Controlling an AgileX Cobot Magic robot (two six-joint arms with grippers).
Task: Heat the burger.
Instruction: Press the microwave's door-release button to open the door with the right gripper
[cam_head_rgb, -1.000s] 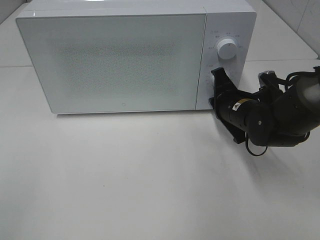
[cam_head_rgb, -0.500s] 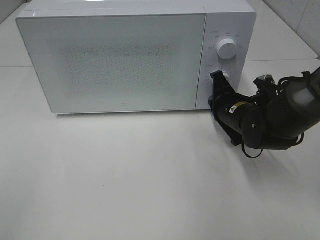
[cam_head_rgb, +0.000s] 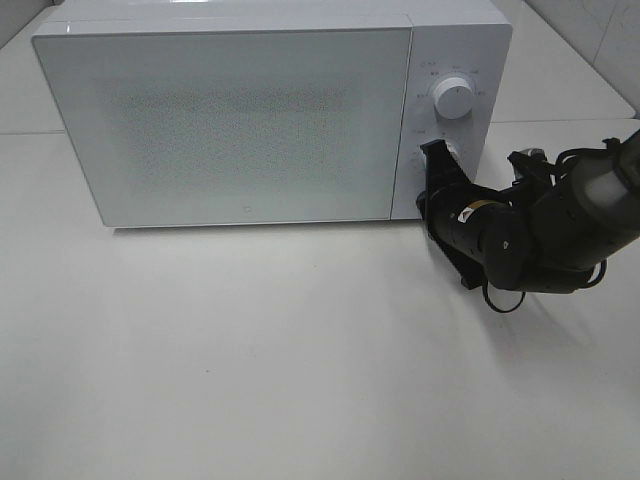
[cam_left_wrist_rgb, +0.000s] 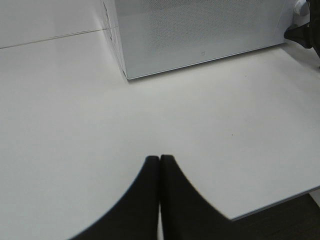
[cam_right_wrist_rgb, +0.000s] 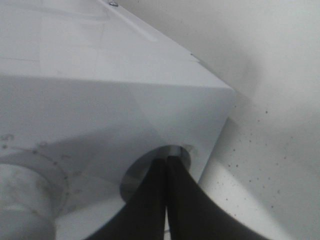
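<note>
Right hand (cam_head_rgb: 433, 150) nearer than before, closed tips on lower button (cam_right_wrist_rgb: 137, 172) of microwave (cam_head_rgb: 240, 120).

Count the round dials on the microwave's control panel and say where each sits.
2. The upper dial sits high on the panel. The lower dial sits below it, mostly hidden by the shut right gripper, whose tips meet it. No other dial shows.

Burger hidden, not visible (any view)

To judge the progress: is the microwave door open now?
No, the microwave door is closed, lying flush with the control panel beside it in the high view.
</note>
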